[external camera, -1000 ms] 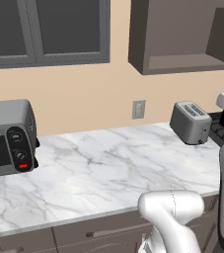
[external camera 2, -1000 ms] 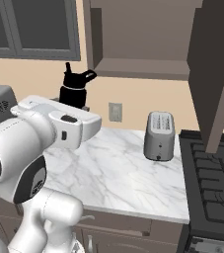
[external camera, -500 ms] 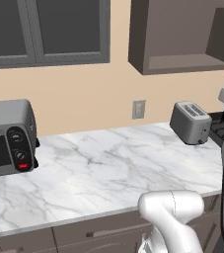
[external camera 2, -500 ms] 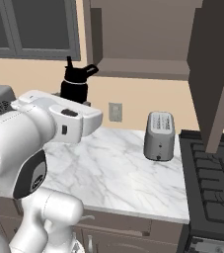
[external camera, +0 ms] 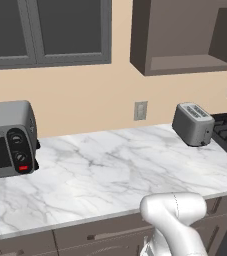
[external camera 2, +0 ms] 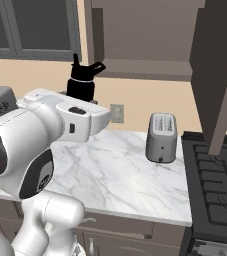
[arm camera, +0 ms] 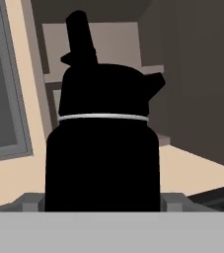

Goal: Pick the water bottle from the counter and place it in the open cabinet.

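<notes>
We are carrying the bottle [external camera 2: 81, 85], rigid, smooth and likely slippery, upright above the bench [external camera 2: 120, 170] with the gripper [arm camera: 101, 205] clamping its lower body, below the cabinet [external camera 2: 145, 35].

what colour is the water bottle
All black, with a thin pale ring below the cap; the water bottle shows best in the hand view.
</notes>
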Controlling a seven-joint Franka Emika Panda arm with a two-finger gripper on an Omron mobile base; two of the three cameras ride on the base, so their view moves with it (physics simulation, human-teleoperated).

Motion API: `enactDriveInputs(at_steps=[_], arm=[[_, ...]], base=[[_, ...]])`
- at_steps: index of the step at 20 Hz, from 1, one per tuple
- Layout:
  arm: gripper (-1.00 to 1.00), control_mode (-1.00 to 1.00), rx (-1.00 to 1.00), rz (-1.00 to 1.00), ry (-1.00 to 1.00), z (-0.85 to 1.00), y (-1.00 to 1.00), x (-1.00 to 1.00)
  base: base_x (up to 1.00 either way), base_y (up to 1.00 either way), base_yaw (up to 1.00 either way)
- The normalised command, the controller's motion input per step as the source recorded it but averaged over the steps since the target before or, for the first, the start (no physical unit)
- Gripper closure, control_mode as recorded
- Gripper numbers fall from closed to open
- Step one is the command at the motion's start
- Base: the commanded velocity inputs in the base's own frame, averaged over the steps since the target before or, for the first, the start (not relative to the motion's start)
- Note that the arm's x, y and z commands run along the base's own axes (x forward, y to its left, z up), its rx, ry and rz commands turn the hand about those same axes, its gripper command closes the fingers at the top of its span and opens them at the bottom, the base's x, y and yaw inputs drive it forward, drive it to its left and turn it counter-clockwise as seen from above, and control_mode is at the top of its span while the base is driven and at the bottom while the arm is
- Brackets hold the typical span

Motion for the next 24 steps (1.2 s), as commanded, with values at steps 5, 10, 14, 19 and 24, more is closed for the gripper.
enactDriveInputs(at_steps=[5,10,14,19,24], arm=[[1.0,-1.0,-0.05,0.0,0.0,0.0,-0.15,0.0],[1.0,-1.0,-0.06,0.0,0.0,0.0,-0.08,0.0],[1.0,-1.0,-0.04,0.01,0.0,0.0,0.0,0.0],[1.0,-1.0,-0.01,0.0,0.02,0.01,0.0,0.0],[1.0,-1.0,0.0,0.0,0.05,0.06,0.0,0.1]], base=[[0.0,0.0,0.0],[0.0,0.0,0.0],[0.0,0.0,0.0],[0.0,0.0,0.0],[0.0,0.0,0.0]])
